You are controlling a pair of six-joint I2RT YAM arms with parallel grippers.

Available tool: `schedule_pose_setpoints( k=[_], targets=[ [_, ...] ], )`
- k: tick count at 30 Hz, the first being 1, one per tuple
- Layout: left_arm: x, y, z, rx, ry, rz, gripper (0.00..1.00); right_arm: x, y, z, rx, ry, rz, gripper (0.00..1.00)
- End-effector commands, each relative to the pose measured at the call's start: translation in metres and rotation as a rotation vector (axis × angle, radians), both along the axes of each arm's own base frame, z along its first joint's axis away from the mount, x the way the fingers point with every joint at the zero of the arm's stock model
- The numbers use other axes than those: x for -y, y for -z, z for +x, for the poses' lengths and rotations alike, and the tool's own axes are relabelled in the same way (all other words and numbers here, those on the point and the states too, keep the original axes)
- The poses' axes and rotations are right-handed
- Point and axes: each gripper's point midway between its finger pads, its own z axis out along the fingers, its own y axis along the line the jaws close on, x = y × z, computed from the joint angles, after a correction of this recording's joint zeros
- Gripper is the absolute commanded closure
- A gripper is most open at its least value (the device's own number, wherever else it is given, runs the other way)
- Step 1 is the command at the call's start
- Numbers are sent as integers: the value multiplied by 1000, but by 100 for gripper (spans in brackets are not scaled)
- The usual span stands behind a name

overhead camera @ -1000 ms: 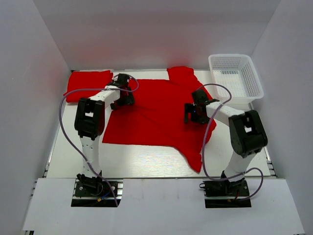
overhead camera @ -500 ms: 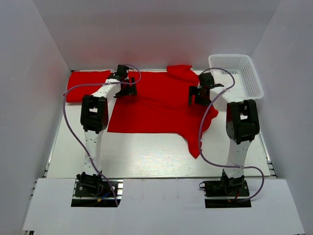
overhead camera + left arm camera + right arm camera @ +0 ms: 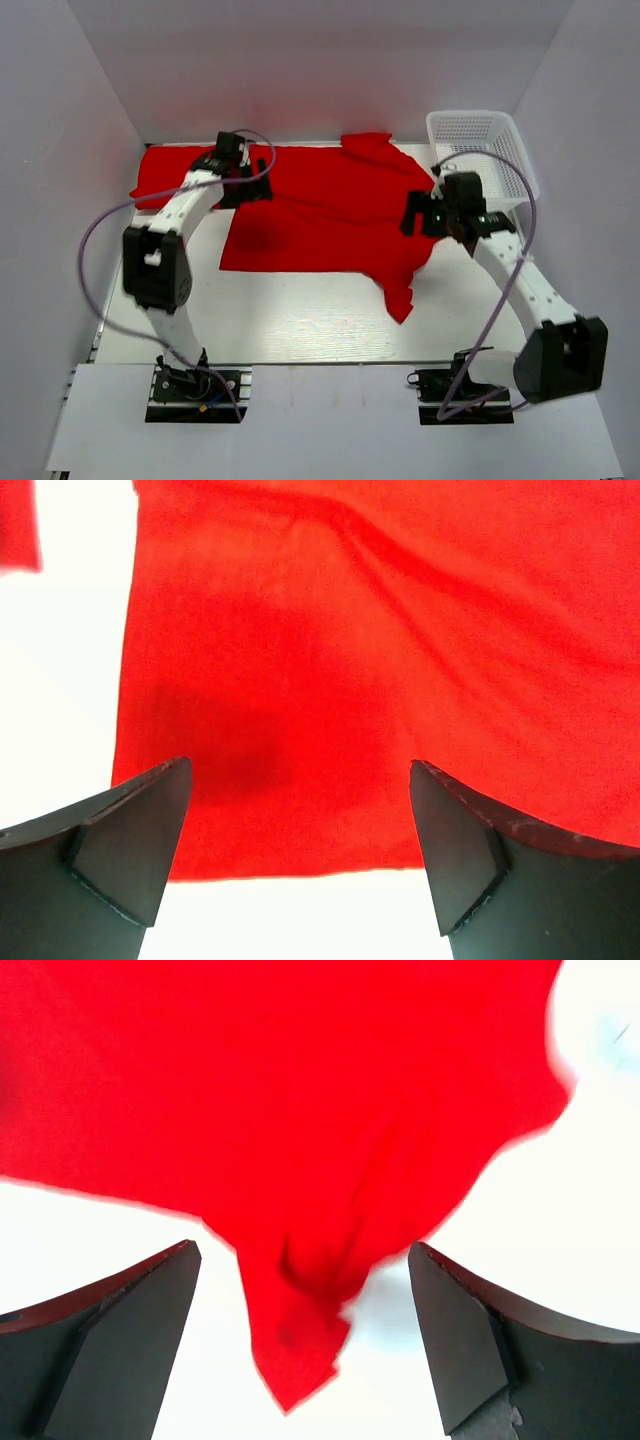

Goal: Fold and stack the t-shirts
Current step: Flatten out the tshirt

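You have bare table (image 3: 300,325) along the near edge — free room to pass there. A spread t-shirt (image 3: 330,215) covers the middle; the white basket (image 3: 500,150) blocks the far right corner.

L arm (image 3: 190,200) hides where folded t-shirt (image 3: 160,175) meets spread t-shirt (image 3: 330,215), maybe overlapping; R wrist view blurry.

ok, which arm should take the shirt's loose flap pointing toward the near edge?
Right. The right gripper, open, hangs over the right side of the shirt near the flap, which is centred in its wrist view. The left gripper, also open, sits at the far-left corner, farther off.
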Motion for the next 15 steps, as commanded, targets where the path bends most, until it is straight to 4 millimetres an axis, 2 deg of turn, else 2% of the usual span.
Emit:
schedule_pose_setpoints(
  k=[1,2,3,4,5,7,8,10,11,12,13,15],
  targets=[
    [-16,-42,-54,52,-120,-46,0,0,28,-50,-132,19,67,10],
    [-23,-25,-75,9,-139,-29,0,-2,28,-56,-132,22,86,10],
    [-25,-42,-89,52,-150,-50,0,2,45,-73,-165,29,90,10],
    [-30,-38,-104,32,-166,-45,0,-2,42,-80,-163,21,120,10],
    [-35,-21,-126,-17,-175,-35,0,-1,54,-90,-194,32,123,10],
    [-37,-15,-150,-40,-178,-50,0,0,71,-107,-235,31,135,10],
    [-41,-9,-171,-52,-185,-52,0,-1,78,-112,-251,32,146,10],
    [-38,-4,-190,-66,-166,-79,0,-4,88,-120,-268,18,163,10],
    [-39,7,-203,-90,-166,-78,0,-5,90,-118,-257,18,173,10],
    [-38,3,-209,-65,-169,-100,0,-6,92,-118,-258,18,182,10],
    [-39,5,-213,-65,-169,-100,0,-6,102,-122,-278,20,179,10],
    [-41,13,-224,-85,-177,-99,0,-8,107,-121,-271,14,187,10]
  ],
)
